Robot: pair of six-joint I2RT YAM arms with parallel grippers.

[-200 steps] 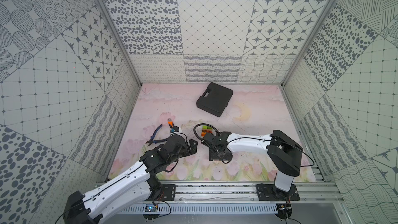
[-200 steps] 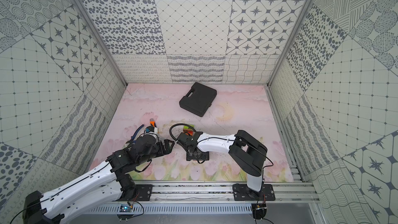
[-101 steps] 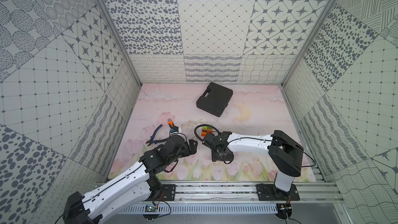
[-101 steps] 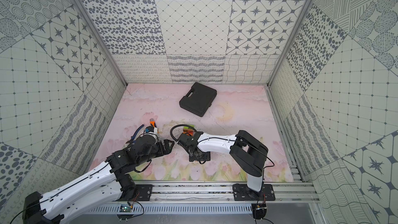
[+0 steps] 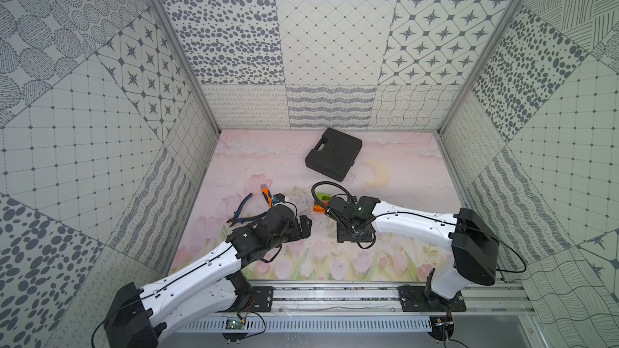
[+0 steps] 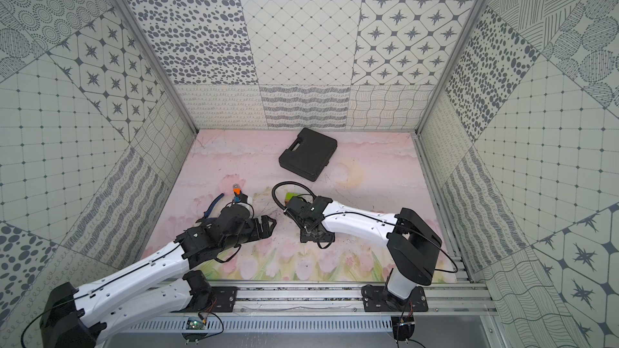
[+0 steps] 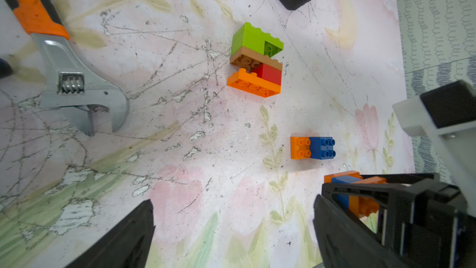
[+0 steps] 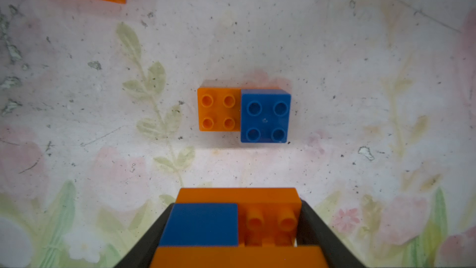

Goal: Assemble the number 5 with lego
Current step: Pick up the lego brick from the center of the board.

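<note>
Top views: right gripper (image 5: 354, 234) low over the mat (image 5: 402, 195), just beside the green-brown-red-orange stack (image 5: 321, 202); left gripper (image 6: 268, 225) apart from both, bare mat between. Black case (image 6: 308, 155) shut near the back wall, contents hidden.
Left wrist: left jaws wide apart, holding nothing; wrench (image 7: 77, 86) aside.
Right wrist: right jaws clamped on an orange-blue-orange piece (image 8: 268, 197); loose orange-and-blue pair (image 8: 243, 114) just ahead, not touching, open mat around it.
</note>
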